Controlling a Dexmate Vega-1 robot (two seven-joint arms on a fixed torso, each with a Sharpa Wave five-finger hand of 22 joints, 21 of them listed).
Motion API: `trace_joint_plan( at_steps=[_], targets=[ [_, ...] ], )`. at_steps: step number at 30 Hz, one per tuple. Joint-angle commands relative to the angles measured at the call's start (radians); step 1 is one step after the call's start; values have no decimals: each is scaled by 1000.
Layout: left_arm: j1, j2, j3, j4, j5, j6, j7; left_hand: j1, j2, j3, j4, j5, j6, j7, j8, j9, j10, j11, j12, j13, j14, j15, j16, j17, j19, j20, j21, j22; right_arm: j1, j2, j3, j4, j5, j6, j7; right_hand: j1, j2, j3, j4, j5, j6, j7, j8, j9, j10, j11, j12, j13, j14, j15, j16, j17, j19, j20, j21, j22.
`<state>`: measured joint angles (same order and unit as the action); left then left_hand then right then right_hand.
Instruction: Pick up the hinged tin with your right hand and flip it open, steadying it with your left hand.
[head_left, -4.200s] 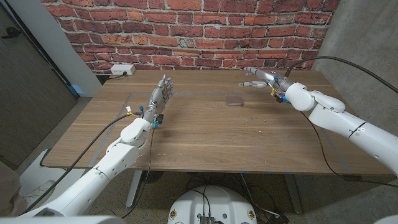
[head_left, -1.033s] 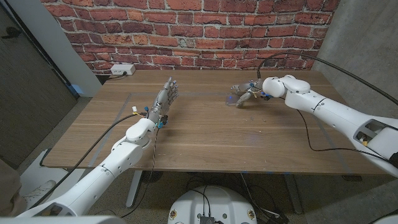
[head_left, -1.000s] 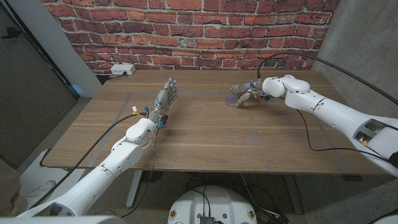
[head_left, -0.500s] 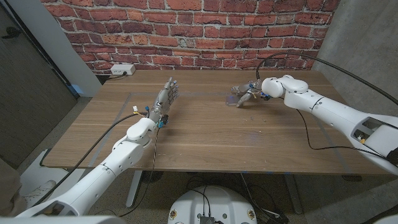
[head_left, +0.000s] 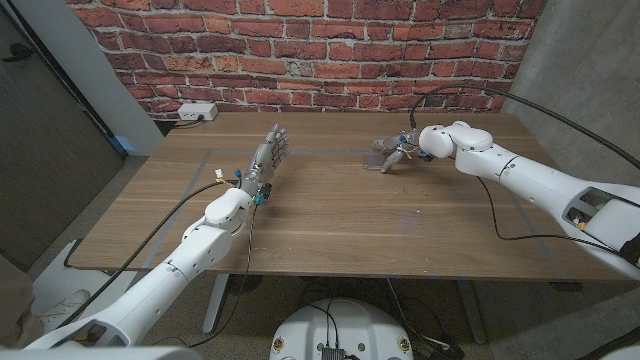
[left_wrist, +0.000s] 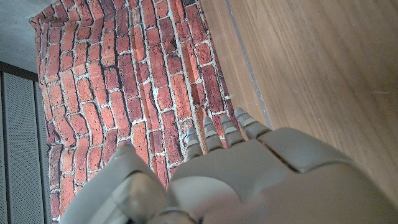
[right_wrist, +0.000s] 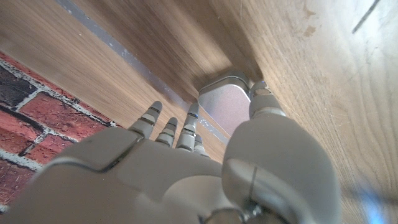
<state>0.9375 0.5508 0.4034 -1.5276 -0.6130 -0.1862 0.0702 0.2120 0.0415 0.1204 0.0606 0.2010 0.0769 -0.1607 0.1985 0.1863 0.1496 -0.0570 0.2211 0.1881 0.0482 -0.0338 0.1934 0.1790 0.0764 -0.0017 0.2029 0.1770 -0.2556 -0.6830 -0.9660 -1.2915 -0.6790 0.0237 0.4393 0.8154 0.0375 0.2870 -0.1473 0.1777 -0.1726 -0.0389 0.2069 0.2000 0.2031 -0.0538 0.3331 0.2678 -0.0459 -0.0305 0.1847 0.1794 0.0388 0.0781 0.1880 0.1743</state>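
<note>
right robot hand (head_left: 392, 154) now open, fingers reaching onto tin (head_left: 377, 158) on table (head_left: 330, 215), left robot hand (head_left: 266, 158) unchanged, spread, empty

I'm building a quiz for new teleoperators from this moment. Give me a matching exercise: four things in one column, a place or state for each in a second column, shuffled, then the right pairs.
Things:
1. hinged tin
2. left robot hand
3. right robot hand
4. white power strip

Places or states:
A. fingers apart, holding nothing
B. at the table's far edge by the brick wall
C. fingers reaching onto the tin
D. lid closed, between the right robot hand's fingers

Pairs: 1-D, 2-A, 3-C, 4-B
</note>
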Motion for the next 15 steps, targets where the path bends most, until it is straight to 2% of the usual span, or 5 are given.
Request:
trace_joint_plan(
  at_steps=[1,9,15],
  targets=[
    [-10,-2,6,3,3,12,2,2,5,-2,-2,-2,-6,-2,0,1,9,1,-2,5,7,-42,-4,5,-2,4,-4,2,-4,-10,-8,-15,-30,-9,4,10,4,-2,4,-1,-88,-9,0,2,15,-12,11,5,6,-14,7,2,4,-11,7,4],
    [-5,-7,4,4,-1,4,3,1,5,-3,-1,-2,-8,-2,-1,1,10,3,-3,5,6,-41,-5,5,-4,6,-5,2,-1,-6,-10,-10,-34,-3,14,11,10,-5,8,0,-86,-14,2,2,69,-45,39,12,20,-25,10,2,7,-14,8,4],
    [3,-5,3,-1,-3,3,5,1,5,-4,-1,-3,-9,-3,-2,1,10,4,-4,5,7,-41,-4,5,-4,6,-5,2,-1,-2,-13,-8,-37,-2,18,10,10,-7,9,0,-87,-13,2,2,56,-39,35,15,20,-25,10,2,7,-14,7,4]
  ],
)
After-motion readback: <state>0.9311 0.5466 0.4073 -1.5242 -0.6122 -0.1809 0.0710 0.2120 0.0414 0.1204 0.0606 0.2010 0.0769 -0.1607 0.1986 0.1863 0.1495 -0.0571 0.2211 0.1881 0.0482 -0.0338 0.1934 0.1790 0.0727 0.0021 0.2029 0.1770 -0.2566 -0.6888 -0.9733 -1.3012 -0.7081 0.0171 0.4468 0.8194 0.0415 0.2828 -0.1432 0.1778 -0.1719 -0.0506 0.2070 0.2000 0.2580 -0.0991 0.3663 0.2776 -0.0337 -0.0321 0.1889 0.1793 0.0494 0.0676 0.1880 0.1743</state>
